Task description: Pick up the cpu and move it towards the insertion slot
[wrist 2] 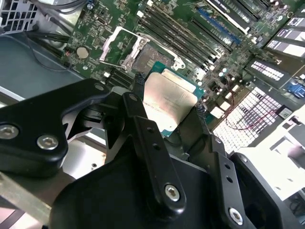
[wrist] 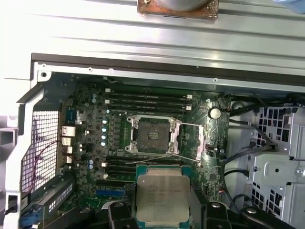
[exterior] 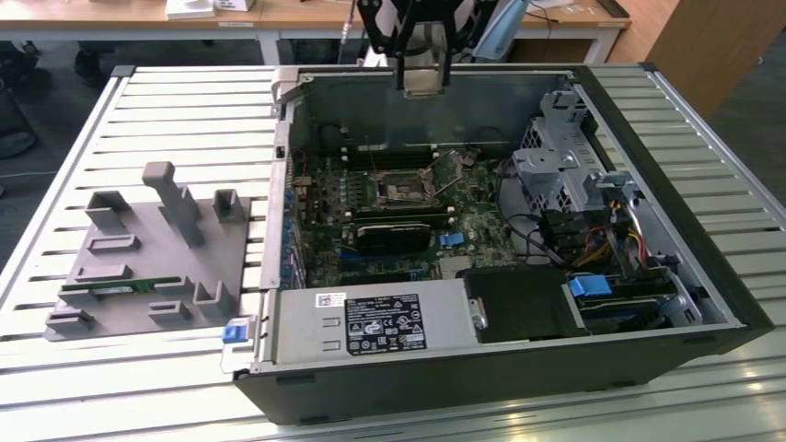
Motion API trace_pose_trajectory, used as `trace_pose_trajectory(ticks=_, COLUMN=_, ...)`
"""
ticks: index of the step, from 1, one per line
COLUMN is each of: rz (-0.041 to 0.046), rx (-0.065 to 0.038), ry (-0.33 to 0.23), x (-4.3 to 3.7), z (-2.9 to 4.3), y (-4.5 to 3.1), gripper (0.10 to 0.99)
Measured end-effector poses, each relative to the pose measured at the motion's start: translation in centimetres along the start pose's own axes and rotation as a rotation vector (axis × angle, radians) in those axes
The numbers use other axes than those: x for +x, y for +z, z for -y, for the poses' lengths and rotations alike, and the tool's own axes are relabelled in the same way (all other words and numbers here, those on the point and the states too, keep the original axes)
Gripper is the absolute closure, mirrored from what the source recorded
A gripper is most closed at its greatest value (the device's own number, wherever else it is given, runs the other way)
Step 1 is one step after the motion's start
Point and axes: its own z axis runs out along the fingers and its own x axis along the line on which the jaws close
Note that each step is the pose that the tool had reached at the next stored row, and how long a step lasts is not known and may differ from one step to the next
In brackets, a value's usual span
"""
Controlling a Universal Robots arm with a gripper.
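The claw (wrist 2: 169, 112) grips the cpu (wrist 2: 169, 102) by opposite edges, keeping it flat. It hangs above the board beside the open insertion slot (wrist: 153, 135), frame raised to receive it.

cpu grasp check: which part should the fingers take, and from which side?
By its two opposite thin edges, as now in the second wrist view: the black gripper is shut on the flat square silvery cpu with the green rim, fingertips at its sides. The broad faces offer nothing to pinch, and the contact face stays untouched.
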Motion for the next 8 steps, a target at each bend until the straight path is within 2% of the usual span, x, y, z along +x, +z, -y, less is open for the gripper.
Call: trace_pose_trajectory(ticks=8, rz=0.0013, rx=0.0, ry=0.0, x=-0.67, z=-0.73, y=0.05, gripper=0.545)
